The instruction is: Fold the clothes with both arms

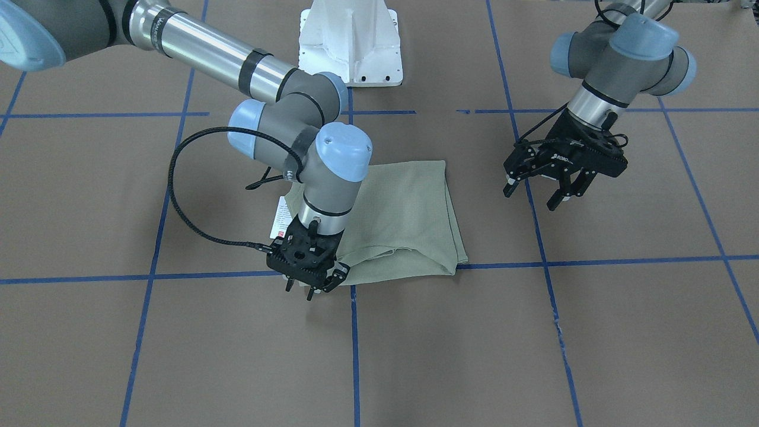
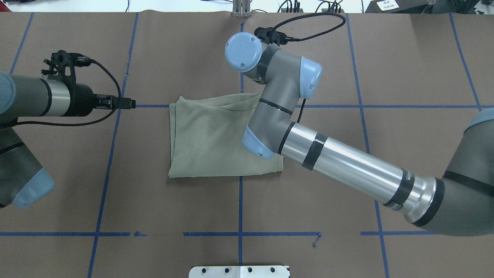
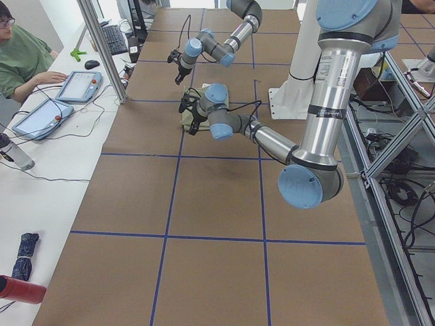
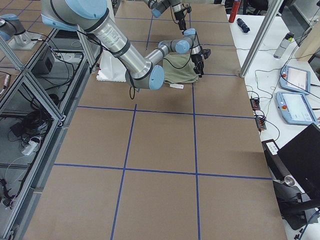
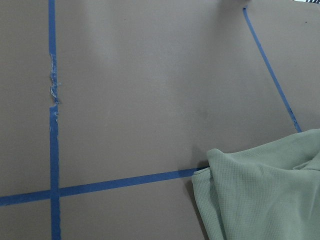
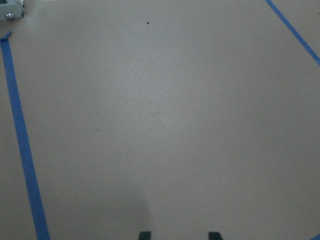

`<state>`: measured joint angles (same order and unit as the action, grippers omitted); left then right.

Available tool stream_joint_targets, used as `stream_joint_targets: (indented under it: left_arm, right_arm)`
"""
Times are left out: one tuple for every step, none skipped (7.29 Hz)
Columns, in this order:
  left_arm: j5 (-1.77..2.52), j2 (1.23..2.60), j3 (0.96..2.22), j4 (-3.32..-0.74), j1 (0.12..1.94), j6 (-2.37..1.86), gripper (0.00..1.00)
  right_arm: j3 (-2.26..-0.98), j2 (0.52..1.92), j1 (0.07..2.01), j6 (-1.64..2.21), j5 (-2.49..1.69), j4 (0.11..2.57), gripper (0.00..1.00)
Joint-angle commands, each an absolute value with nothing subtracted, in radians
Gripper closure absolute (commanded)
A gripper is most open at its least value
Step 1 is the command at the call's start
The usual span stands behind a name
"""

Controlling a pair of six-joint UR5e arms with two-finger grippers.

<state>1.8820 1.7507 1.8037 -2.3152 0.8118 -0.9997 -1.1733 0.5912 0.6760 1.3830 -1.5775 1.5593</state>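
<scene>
The sage-green shirt (image 1: 409,219) lies folded into a rough rectangle on the brown paper, and also shows in the overhead view (image 2: 212,139). Its white hang tag (image 1: 278,222) sticks out at the robot's right side. My right gripper (image 1: 314,286) is low at the shirt's operator-side corner, beside the tag. It is open and holds nothing. Its wrist view shows two fingertips (image 6: 145,235) apart over bare paper. My left gripper (image 1: 533,198) is open and empty, raised above the table, apart from the shirt's other side. Its wrist view shows a shirt corner (image 5: 270,195).
The white pedestal base (image 1: 350,41) stands at the robot's edge of the table. Blue tape lines (image 1: 354,350) cross the paper. An operator (image 3: 20,54) sits at a side table with tablets (image 3: 75,85) beyond the far edge.
</scene>
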Motion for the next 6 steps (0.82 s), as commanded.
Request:
stream_joint_targets:
  left_arm:
    - [1.934, 1.732, 1.825, -2.205, 0.936, -0.781, 0.0]
    - [1.974, 1.712, 1.844, -2.115, 1.041, -0.586, 0.0]
    - [2.038, 1.688, 1.844, -2.039, 1.171, -0.363, 0.0]
    - [2.101, 1.655, 1.838, -1.982, 1.293, -0.152, 0.0]
    - [2.12, 1.634, 1.827, -1.926, 1.399, 0.035, 0.0]
    - [2.128, 1.632, 1.818, -1.814, 1.492, 0.137, 0.0]
  right_arm:
    - [-1.425, 0.772, 0.87, 1.033, -1.82, 1.635, 0.0]
    - [-1.6, 0.884, 0.985, 0.756, -1.906, 1.805, 0.0]
    - [-1.729, 0.966, 1.123, 0.456, -1.961, 1.97, 0.0]
    - [-1.787, 1.059, 1.249, 0.222, -2.044, 2.036, 0.0]
    - [-1.792, 1.15, 1.344, 0.048, -2.11, 2.03, 0.0]
    - [-1.789, 1.234, 1.415, -0.051, -2.147, 2.028, 0.0]
